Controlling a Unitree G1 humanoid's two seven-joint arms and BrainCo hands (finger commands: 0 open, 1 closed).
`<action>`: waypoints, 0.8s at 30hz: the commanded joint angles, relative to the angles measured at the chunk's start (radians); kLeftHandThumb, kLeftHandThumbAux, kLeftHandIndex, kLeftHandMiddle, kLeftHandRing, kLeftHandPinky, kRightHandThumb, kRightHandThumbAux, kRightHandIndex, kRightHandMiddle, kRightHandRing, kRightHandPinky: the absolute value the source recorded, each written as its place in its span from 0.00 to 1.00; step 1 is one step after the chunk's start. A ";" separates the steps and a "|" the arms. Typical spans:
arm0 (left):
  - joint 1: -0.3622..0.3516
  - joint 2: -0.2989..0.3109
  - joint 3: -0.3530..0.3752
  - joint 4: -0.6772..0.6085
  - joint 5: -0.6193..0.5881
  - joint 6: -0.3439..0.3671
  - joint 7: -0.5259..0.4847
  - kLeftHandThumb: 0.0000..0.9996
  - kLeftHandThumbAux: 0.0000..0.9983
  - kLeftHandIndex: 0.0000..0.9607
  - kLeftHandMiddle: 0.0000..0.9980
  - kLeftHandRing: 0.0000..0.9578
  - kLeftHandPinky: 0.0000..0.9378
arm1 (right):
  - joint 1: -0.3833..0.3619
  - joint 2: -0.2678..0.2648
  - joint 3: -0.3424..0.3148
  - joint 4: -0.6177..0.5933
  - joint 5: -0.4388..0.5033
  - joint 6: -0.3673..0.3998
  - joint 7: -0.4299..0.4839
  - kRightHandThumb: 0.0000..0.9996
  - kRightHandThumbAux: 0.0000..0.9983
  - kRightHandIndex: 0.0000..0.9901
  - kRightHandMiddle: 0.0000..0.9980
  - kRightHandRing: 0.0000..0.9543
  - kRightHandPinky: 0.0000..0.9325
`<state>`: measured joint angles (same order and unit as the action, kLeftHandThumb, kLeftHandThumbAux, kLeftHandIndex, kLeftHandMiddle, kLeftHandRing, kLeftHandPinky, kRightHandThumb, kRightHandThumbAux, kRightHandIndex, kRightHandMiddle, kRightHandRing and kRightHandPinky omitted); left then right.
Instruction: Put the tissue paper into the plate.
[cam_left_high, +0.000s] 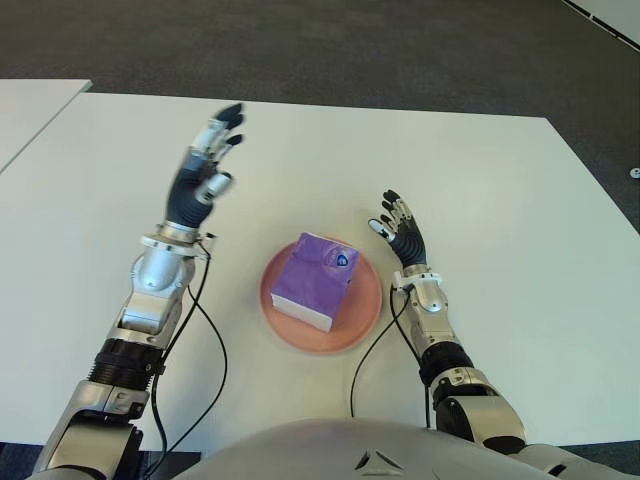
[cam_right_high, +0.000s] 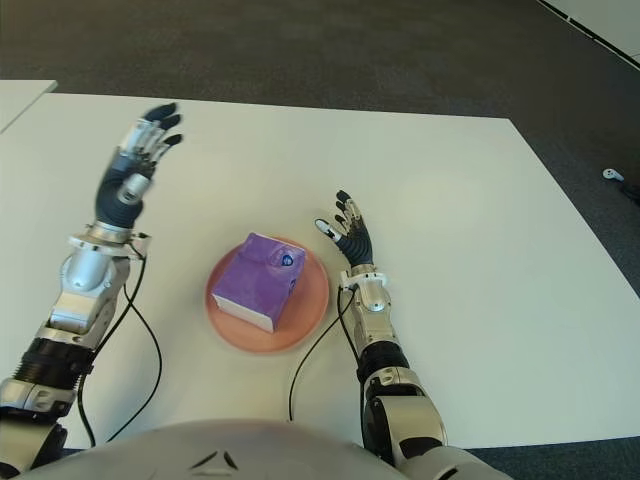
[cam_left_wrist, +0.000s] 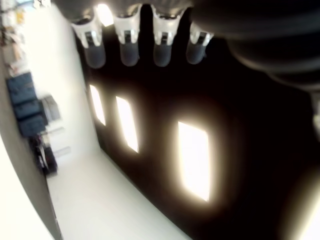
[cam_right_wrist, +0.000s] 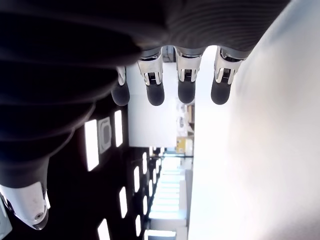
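A purple tissue pack (cam_left_high: 317, 279) lies in the round pink plate (cam_left_high: 364, 323) at the middle of the white table; no hand touches it. My left hand (cam_left_high: 210, 160) is raised well above the table to the left of the plate, fingers stretched out and holding nothing. Low beside the plate's right rim is my right hand (cam_left_high: 394, 226), also open, its fingers (cam_right_wrist: 186, 90) spread and holding nothing. In the left wrist view the straight fingers (cam_left_wrist: 129, 50) point toward ceiling lights.
The white table (cam_left_high: 500, 200) reaches far right and back, bounded by dark carpet (cam_left_high: 320, 45). A second white table (cam_left_high: 30, 110) adjoins at the far left. Black cables (cam_left_high: 215, 350) hang from both forearms near the table's front edge.
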<state>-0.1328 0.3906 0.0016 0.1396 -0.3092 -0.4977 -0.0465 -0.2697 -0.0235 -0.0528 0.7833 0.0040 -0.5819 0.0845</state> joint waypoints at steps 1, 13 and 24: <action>0.021 -0.063 0.039 0.070 -0.018 0.018 -0.050 0.00 0.38 0.00 0.00 0.00 0.00 | 0.117 0.019 0.009 0.073 0.000 0.105 0.004 0.00 0.59 0.00 0.00 0.00 0.00; 0.033 -0.153 0.082 0.186 0.135 -0.013 -0.007 0.00 0.45 0.00 0.00 0.00 0.00 | 0.115 0.015 0.006 0.075 0.008 0.100 0.021 0.00 0.58 0.00 0.00 0.00 0.00; 0.016 -0.219 0.097 0.382 0.200 -0.073 -0.004 0.00 0.47 0.00 0.00 0.00 0.00 | 0.128 0.026 0.011 0.032 0.004 0.128 0.004 0.00 0.59 0.00 0.00 0.00 0.00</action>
<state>-0.1151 0.1808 0.0924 0.4755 -0.1308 -0.5548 -0.0497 -0.2619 -0.0190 -0.0497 0.7569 0.0067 -0.5550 0.0946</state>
